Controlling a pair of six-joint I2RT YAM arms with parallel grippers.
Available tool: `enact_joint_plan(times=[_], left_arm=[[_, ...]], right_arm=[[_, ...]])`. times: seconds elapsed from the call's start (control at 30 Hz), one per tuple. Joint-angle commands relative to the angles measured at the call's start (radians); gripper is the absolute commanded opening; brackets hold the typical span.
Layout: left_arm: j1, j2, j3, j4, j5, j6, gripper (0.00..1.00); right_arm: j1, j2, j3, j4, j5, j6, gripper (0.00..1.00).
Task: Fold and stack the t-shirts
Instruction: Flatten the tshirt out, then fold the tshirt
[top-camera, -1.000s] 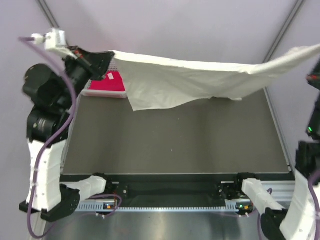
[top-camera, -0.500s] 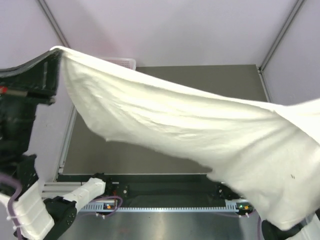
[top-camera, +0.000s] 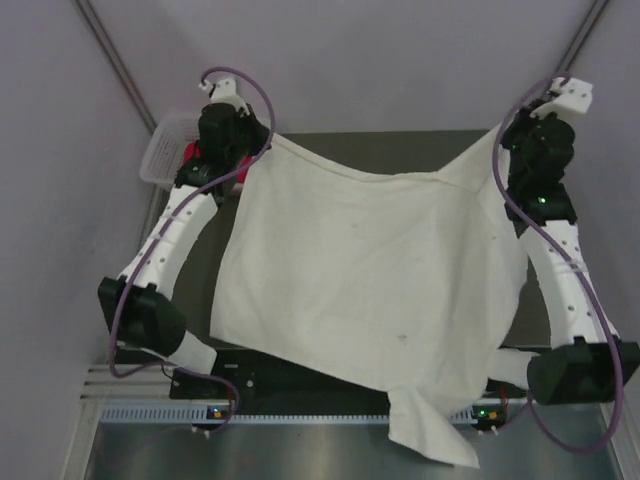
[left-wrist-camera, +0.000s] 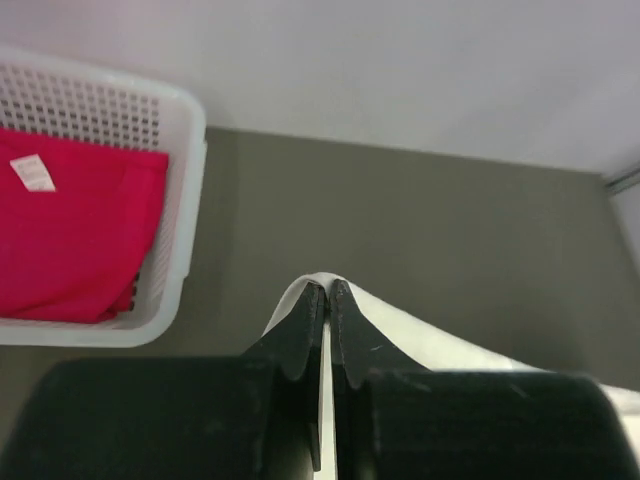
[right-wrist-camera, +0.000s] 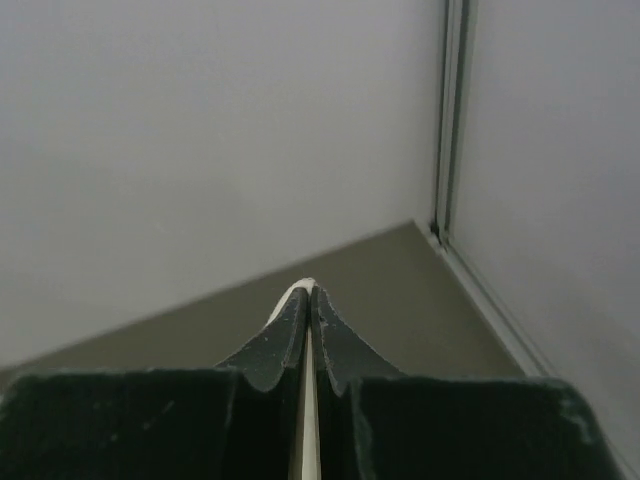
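While the left hand (left-wrist-camera: 327, 290) and right hand (right-wrist-camera: 305, 292) each clamp a far corner of the white shirt (top-camera: 370, 260), draped over the table (top-camera: 400, 150) and its near edge, they should lower together, keeping it taut.

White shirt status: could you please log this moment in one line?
left tool: shut on white shirt corner | right tool: shut on other corner | white shirt: stretched between tools | red shirt: in basket
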Motion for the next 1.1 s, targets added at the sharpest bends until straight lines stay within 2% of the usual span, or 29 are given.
enact_joint_plan(times=[0.0, 0.13, 0.27, 0.43, 0.63, 0.87, 1.07], left_arm=[[0.031, 0.125, -0.032, 0.235, -0.050, 0.093, 0.00], [0.050, 0.363, 0.035, 0.324, -0.055, 0.101, 0.00], [0.057, 0.625, 0.208, 0.321, -0.067, 0.113, 0.00], [0.065, 0.735, 0.302, 0.327, -0.073, 0.109, 0.00], [0.077, 0.784, 0.333, 0.309, -0.067, 0.115, 0.00], [0.094, 0.782, 0.333, 0.223, -0.068, 0.084, 0.00], [0.117, 0.762, 0.319, 0.162, -0.044, 0.095, 0.00]], right_arm=[[0.002, 0.095, -0.094, 0.194, 0.020, -0.046, 0.00], [-0.021, 0.278, -0.128, 0.267, 0.022, -0.061, 0.00], [-0.030, 0.441, -0.066, 0.259, -0.003, -0.053, 0.00], [-0.030, 0.530, -0.017, 0.227, -0.026, -0.052, 0.00], [-0.030, 0.478, -0.039, 0.106, -0.006, -0.004, 0.00], [-0.025, 0.298, -0.144, -0.173, -0.001, 0.221, 0.00], [-0.022, 0.124, -0.279, -0.328, -0.018, 0.393, 0.00]])
